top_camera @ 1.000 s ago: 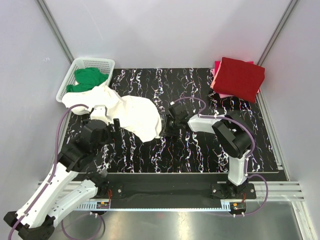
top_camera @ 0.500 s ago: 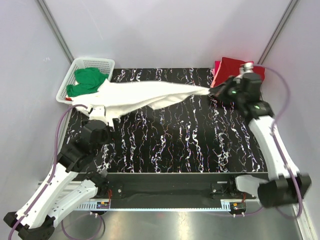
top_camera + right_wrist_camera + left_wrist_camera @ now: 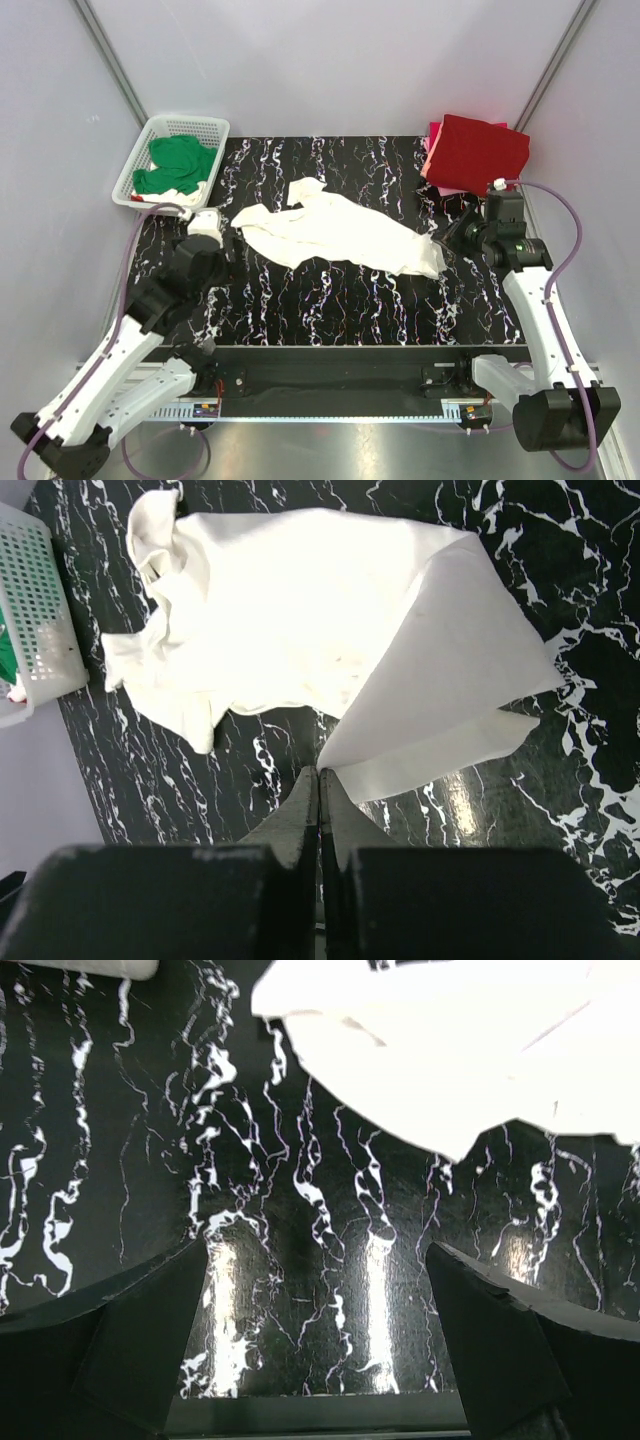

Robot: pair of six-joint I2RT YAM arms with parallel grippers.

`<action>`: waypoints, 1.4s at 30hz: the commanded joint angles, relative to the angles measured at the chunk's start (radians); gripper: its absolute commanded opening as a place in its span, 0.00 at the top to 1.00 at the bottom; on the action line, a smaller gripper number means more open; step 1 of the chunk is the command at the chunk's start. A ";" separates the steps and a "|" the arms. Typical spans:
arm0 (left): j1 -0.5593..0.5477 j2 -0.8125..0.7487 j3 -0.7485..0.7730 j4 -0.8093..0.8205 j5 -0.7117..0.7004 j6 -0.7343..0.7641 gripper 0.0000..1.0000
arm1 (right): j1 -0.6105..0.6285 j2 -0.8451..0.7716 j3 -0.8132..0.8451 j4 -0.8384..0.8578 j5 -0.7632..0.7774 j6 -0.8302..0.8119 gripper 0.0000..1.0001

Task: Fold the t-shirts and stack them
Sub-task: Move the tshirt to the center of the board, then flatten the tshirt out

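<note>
The white t-shirt (image 3: pixel 340 235) lies rumpled across the middle of the black marbled table (image 3: pixel 380 300), running from upper left to lower right in the top view. Half a second ago it hung stretched taut from the basket (image 3: pixel 170 127) towards the red stack; it has since dropped flat, and my right arm has come down and away from that stack. The folded red t-shirt (image 3: pixel 478 155) sits on a pink one (image 3: pixel 431 140) in the upper right, and the green t-shirt (image 3: pixel 178 160) is in the basket at upper left. From above I can't read either claw. The right wrist view shows the right gripper (image 3: pixel 320 775) with its fingers pressed together on a corner of the shirt's hem, a crease slanting up to the right from their tips. The left wrist view shows the left gripper (image 3: pixel 318 1260) spread wide over bare table, holding nothing, with the shirt's edge just beyond at the top of the frame.
</note>
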 commanded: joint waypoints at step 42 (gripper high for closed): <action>-0.081 0.969 0.121 0.590 0.159 -0.185 1.00 | -0.006 -0.060 -0.131 0.062 -0.062 -0.074 1.00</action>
